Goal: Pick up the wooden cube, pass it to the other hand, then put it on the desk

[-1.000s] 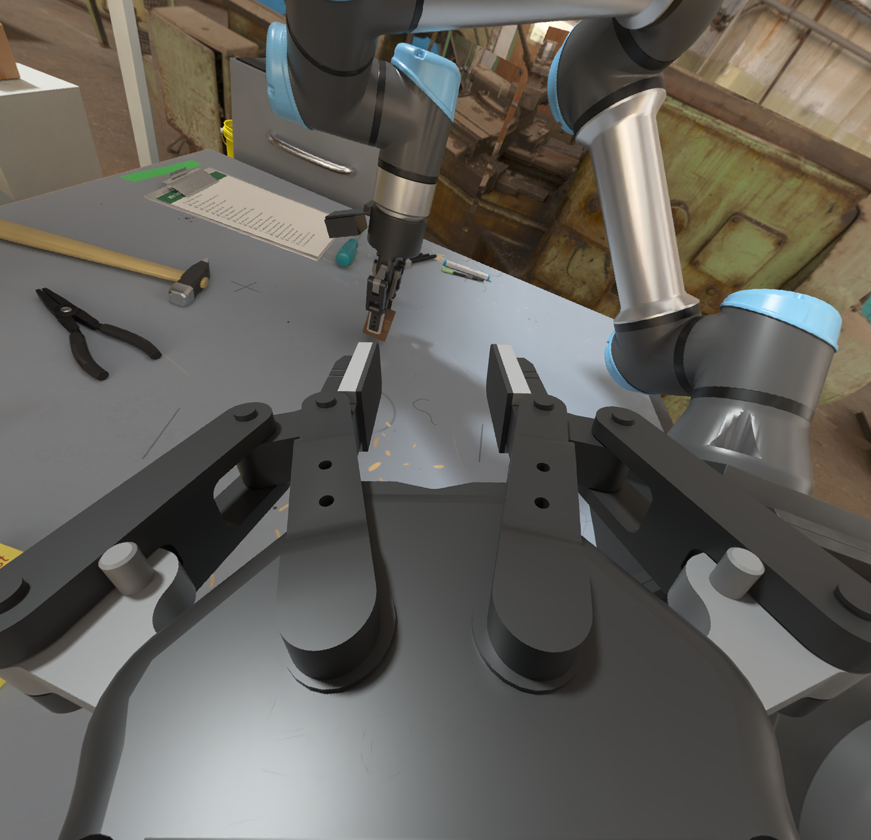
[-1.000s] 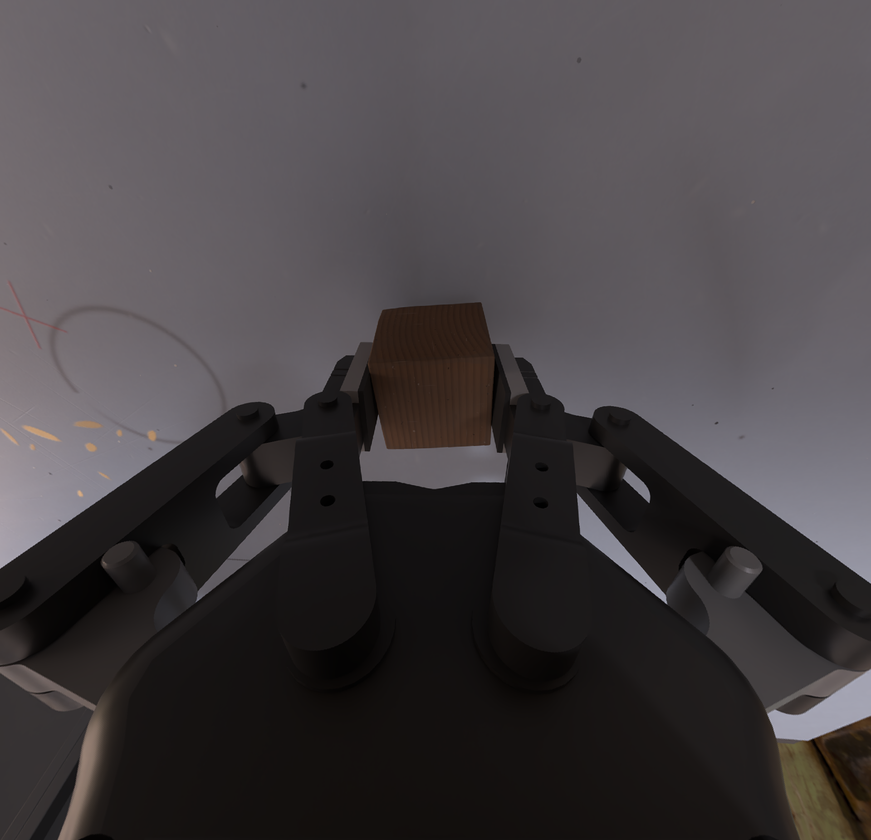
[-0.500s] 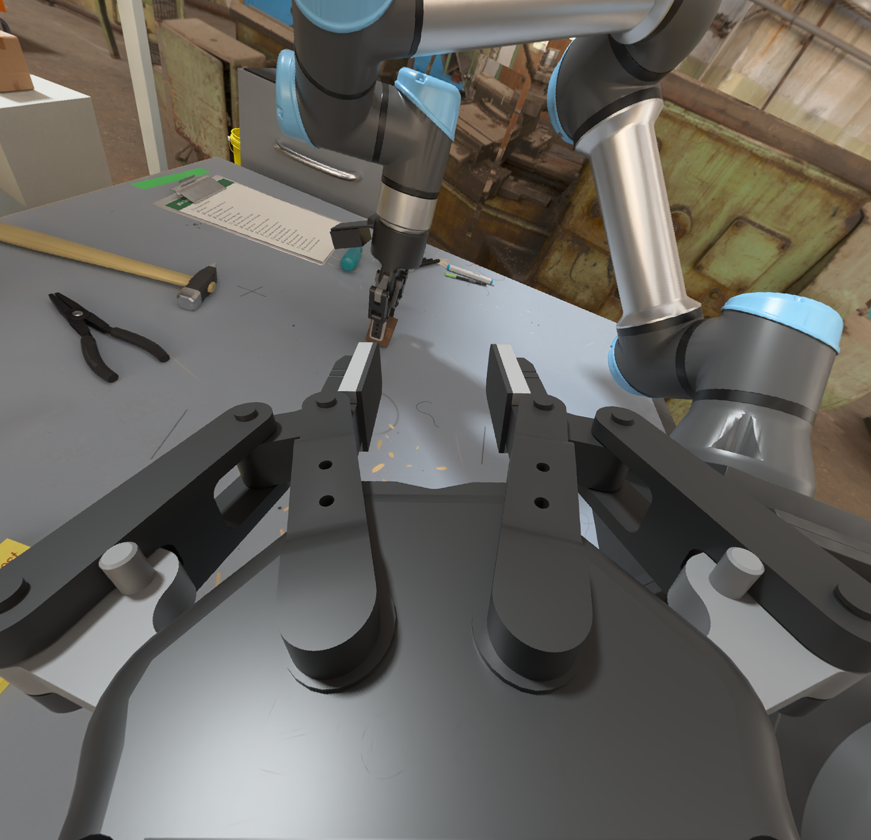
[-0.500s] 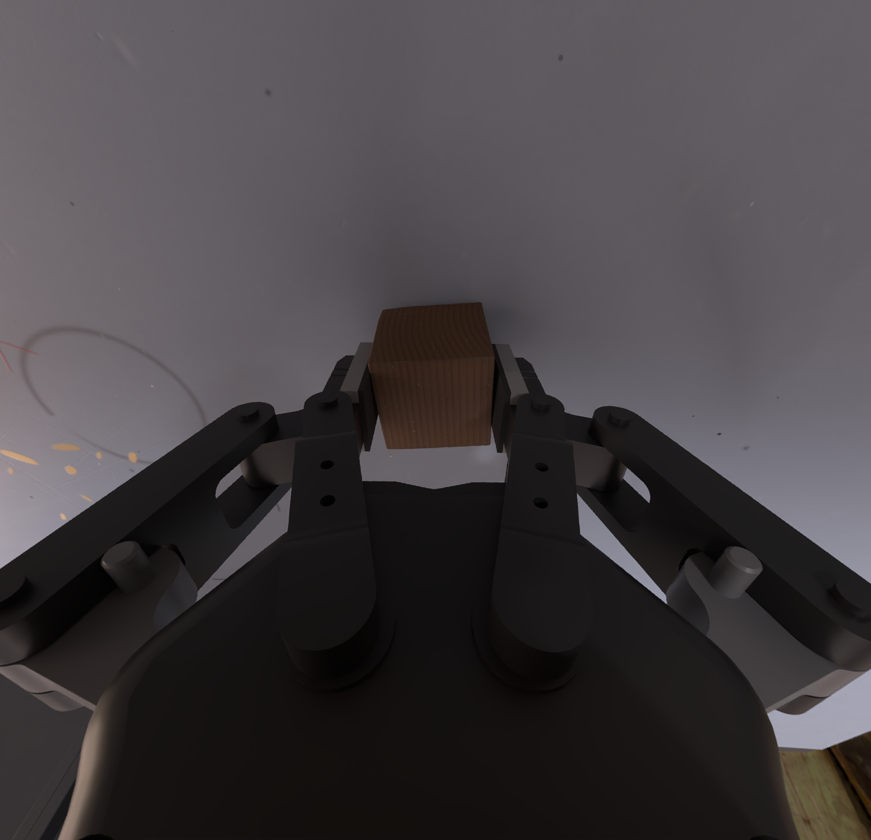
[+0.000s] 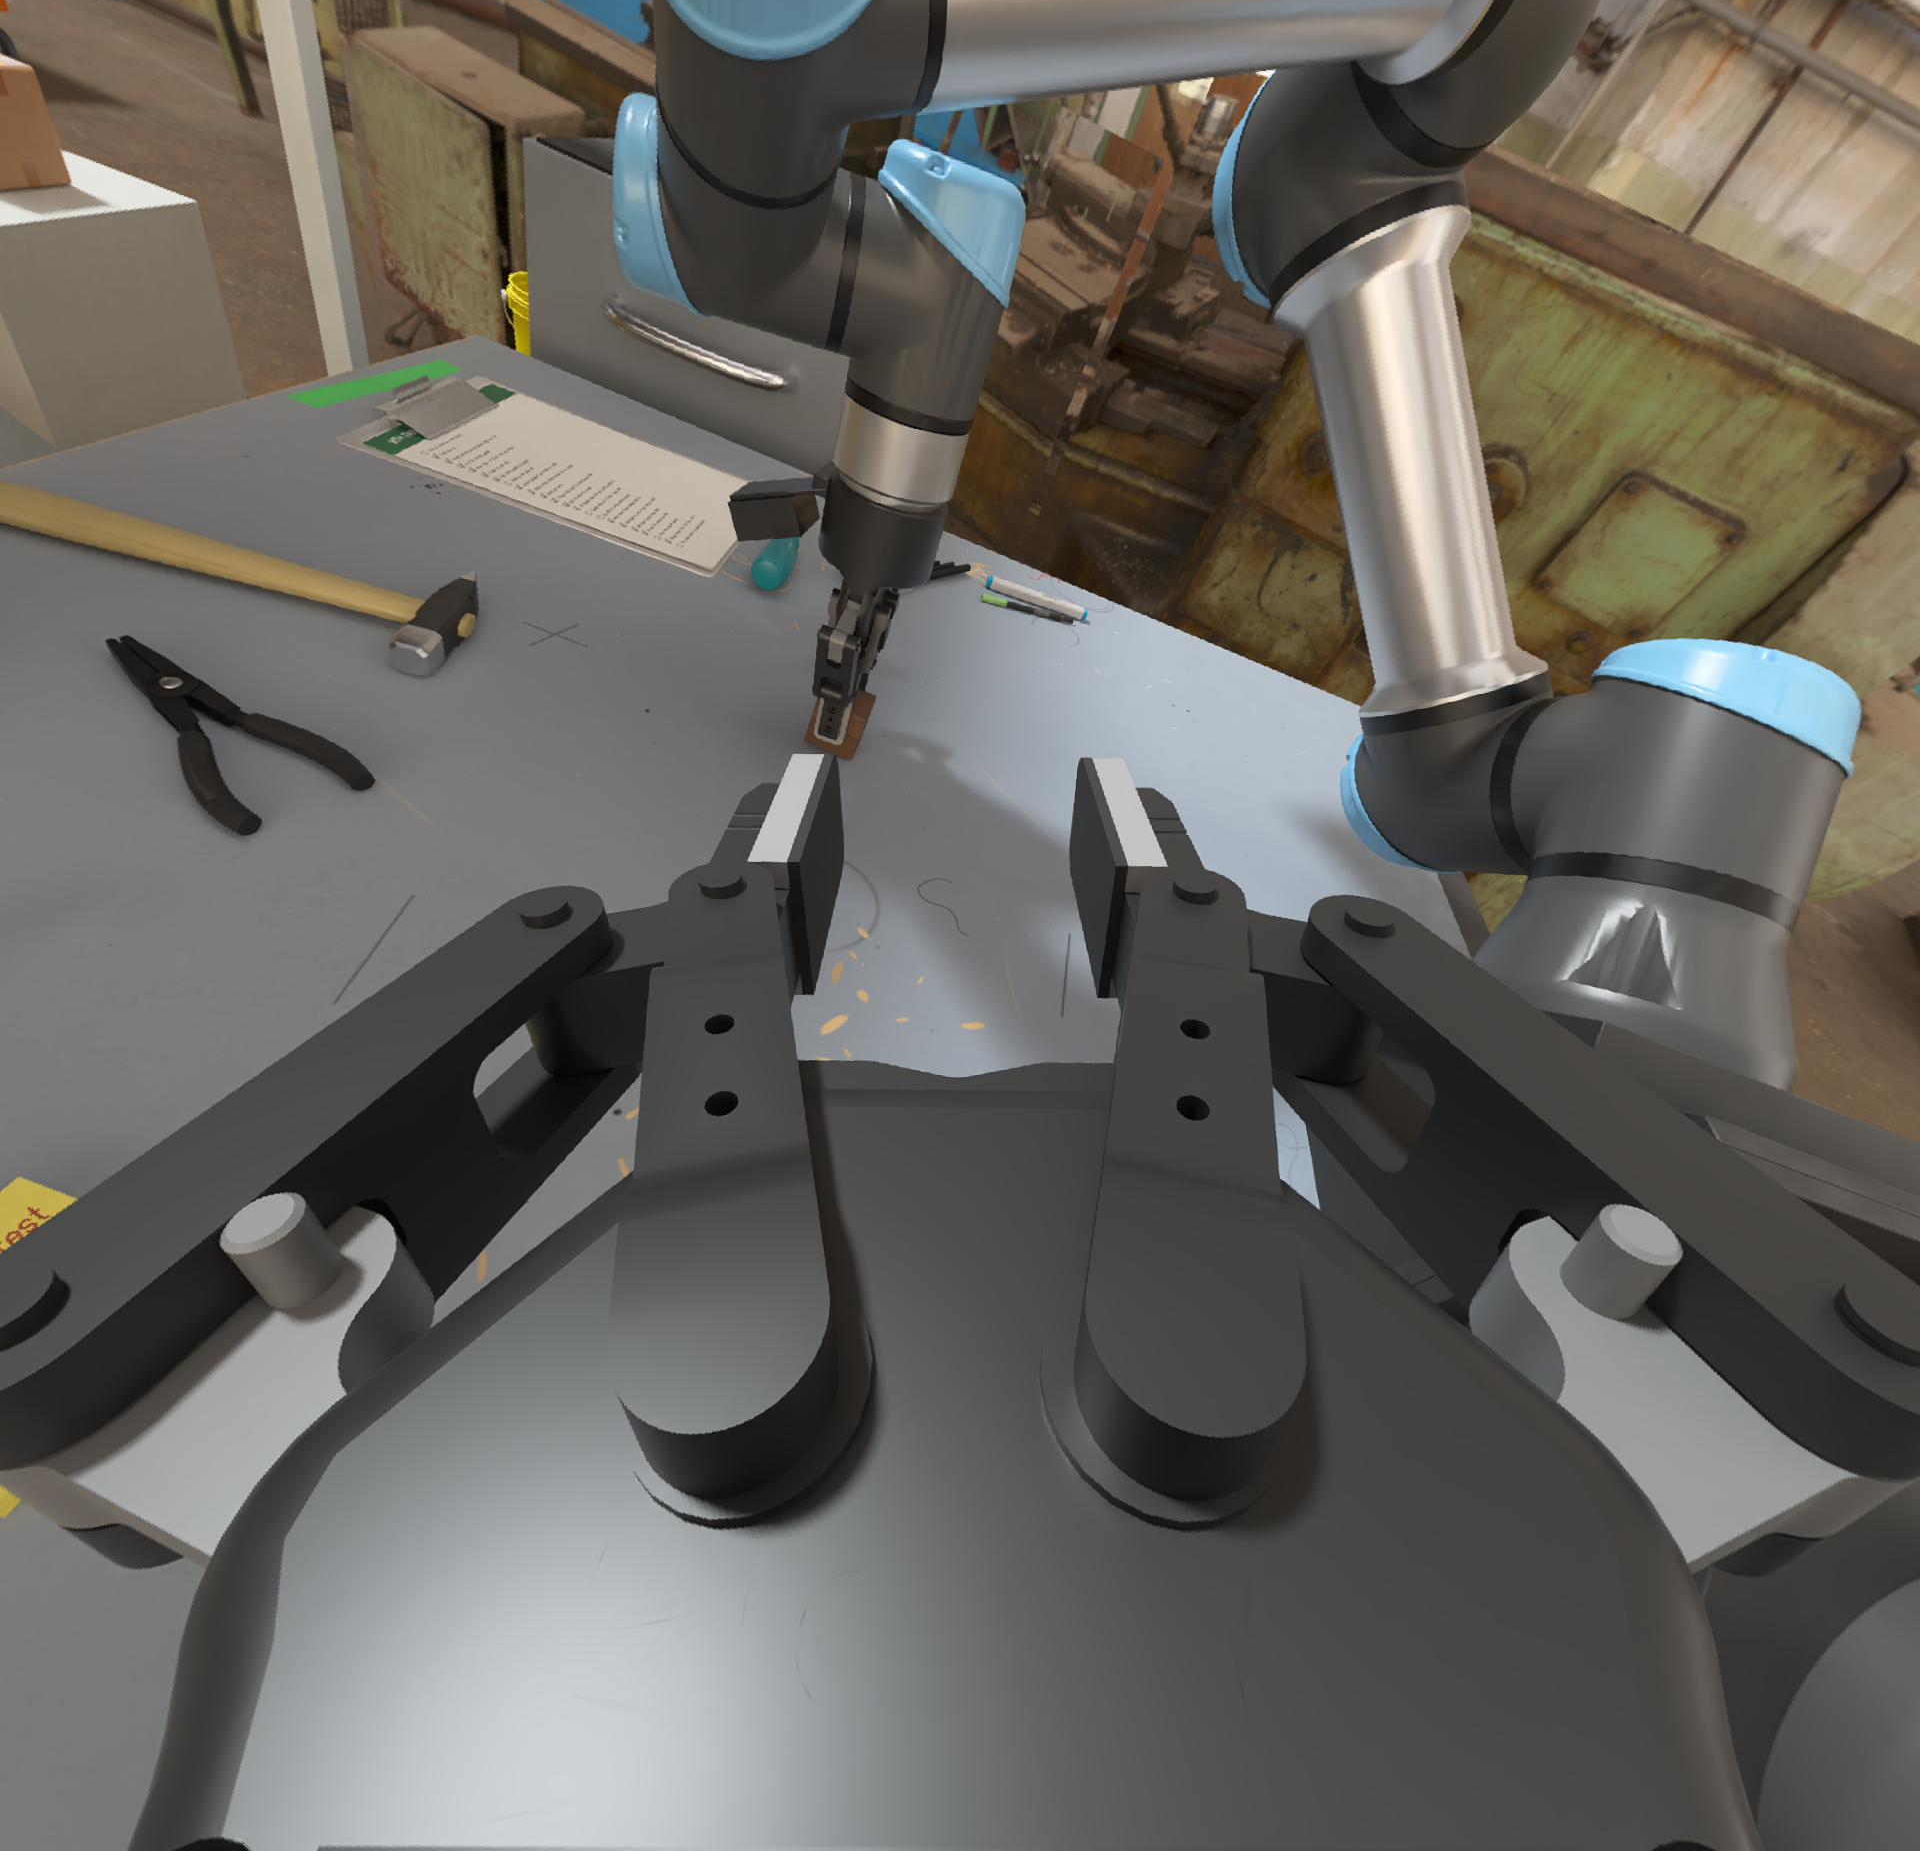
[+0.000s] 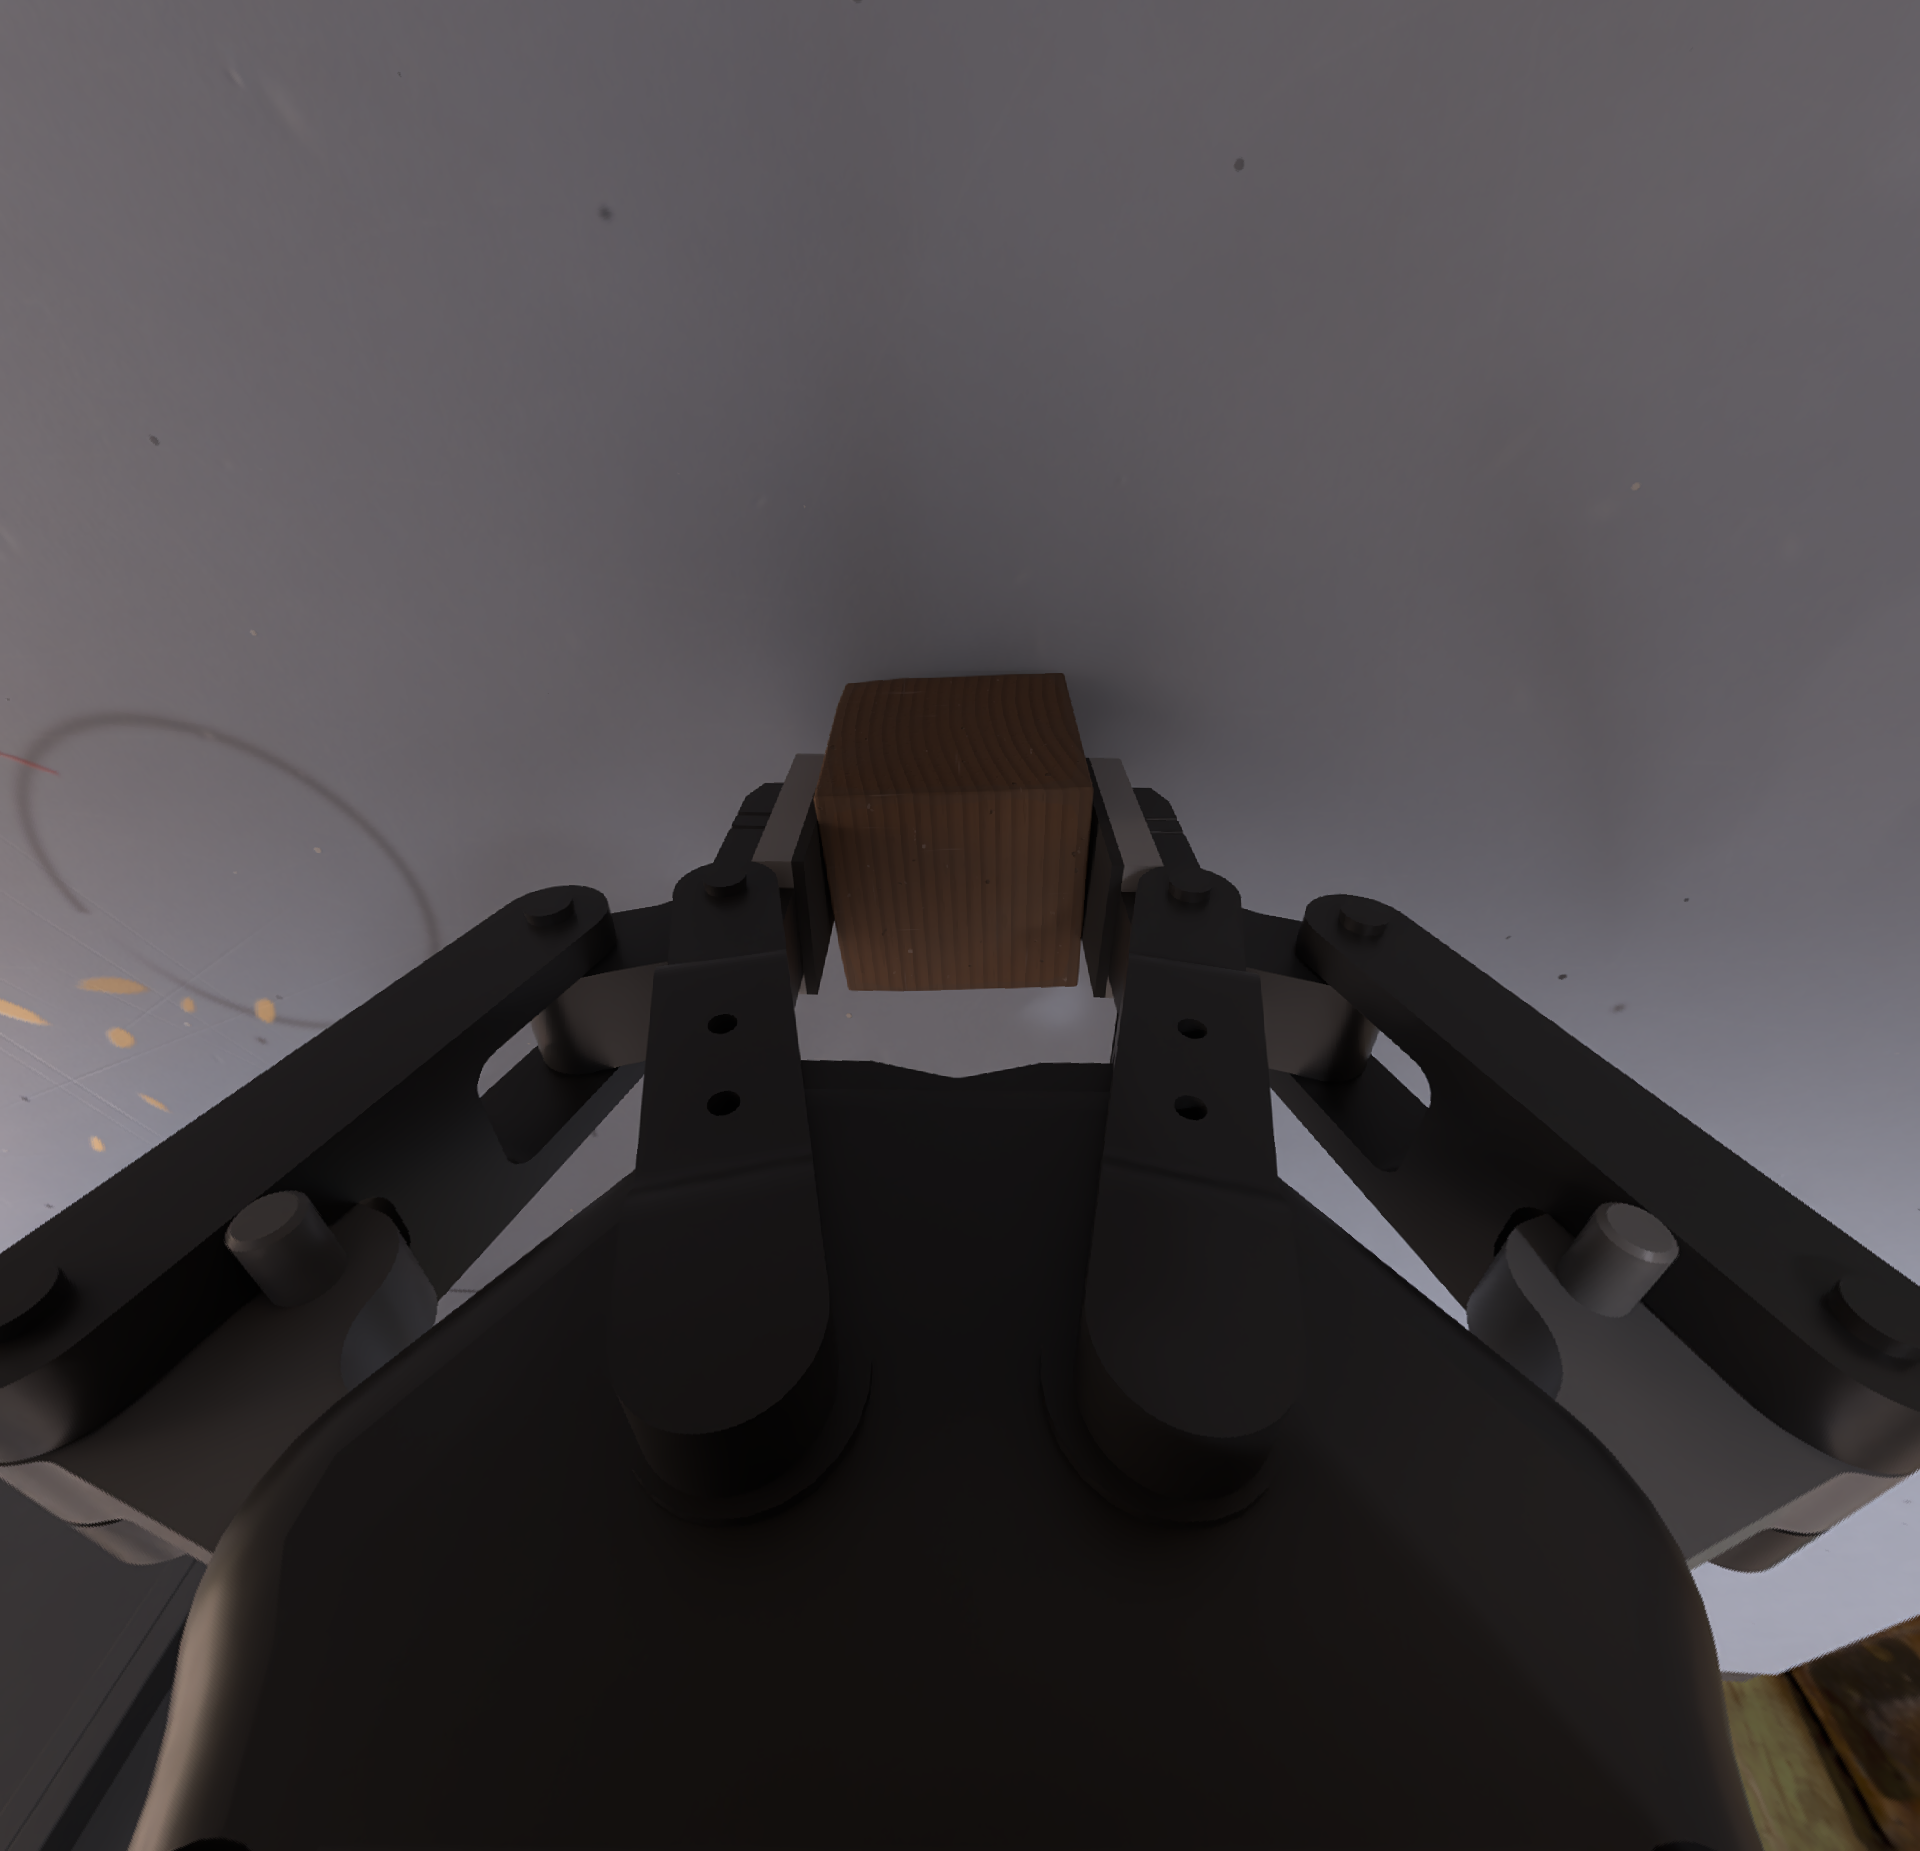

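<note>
The wooden cube [image 6: 951, 866] is brown with visible grain. My right gripper [image 6: 956, 835] is shut on it, pads on its left and right faces, pointing down at the grey desk [image 6: 935, 295]. The cube sits at or just above the desk surface, with a dark shadow around it. In the left wrist view the cube [image 5: 847, 736] is small beyond my fingertips, held by the right gripper [image 5: 836, 705] near the desk. My left gripper [image 5: 956, 814] is open and empty, above the desk and short of the cube.
A hammer [image 5: 416, 638] and black pliers [image 5: 218, 731] lie on the left of the desk. A clipboard [image 5: 561, 482], a teal-handled tool [image 5: 774, 563] and markers [image 5: 1029, 601] lie at the back. The right arm's base [image 5: 1662, 814] stands at the desk's right edge.
The right gripper, still holding the cube, has shifted a little over the desk and come lower. The left gripper has drawn back slightly and stays open.
</note>
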Robot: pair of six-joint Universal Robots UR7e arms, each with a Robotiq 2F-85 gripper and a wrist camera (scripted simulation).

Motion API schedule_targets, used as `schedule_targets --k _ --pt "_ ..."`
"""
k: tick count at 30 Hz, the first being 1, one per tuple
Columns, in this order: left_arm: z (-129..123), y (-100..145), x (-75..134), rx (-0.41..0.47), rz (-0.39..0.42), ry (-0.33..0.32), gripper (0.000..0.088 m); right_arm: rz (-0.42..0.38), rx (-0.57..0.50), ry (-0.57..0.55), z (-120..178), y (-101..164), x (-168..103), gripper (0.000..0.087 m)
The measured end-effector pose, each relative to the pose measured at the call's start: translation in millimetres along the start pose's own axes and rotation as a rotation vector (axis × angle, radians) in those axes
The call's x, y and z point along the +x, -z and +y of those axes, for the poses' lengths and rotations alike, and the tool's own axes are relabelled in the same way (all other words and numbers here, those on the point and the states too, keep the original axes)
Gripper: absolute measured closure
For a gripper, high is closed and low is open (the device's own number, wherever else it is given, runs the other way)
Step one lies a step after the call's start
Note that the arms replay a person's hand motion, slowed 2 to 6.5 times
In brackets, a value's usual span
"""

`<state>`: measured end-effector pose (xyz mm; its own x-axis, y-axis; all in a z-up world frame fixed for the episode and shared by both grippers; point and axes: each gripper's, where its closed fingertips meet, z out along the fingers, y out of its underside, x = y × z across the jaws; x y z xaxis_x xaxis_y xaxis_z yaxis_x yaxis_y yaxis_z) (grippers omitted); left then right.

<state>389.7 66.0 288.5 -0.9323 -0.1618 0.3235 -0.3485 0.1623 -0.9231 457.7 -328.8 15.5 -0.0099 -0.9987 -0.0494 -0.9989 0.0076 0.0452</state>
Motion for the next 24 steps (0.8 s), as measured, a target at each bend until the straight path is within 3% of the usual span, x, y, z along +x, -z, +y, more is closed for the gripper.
schedule_targets --k 3,5,10,24 --pt "0.6 -0.2 0.3 -0.004 0.002 0.001 0.0478 0.014 0.008 0.012 -0.3 1.7 0.4 0.0482" --pt "0.8 -0.2 0.3 -0.006 0.002 0.002 0.0478 0.022 0.016 0.021 -0.6 3.6 -0.1 0.0341" --pt "0.5 0.1 -0.5 -0.005 -0.005 0.002 0.0474 0.046 0.058 0.051 -3.9 12.4 -2.4 0.0157" --pt "-0.9 3.2 -1.2 -0.001 -0.023 -0.004 0.0464 0.092 0.277 0.172 -12.6 65.6 -29.7 0.0123"
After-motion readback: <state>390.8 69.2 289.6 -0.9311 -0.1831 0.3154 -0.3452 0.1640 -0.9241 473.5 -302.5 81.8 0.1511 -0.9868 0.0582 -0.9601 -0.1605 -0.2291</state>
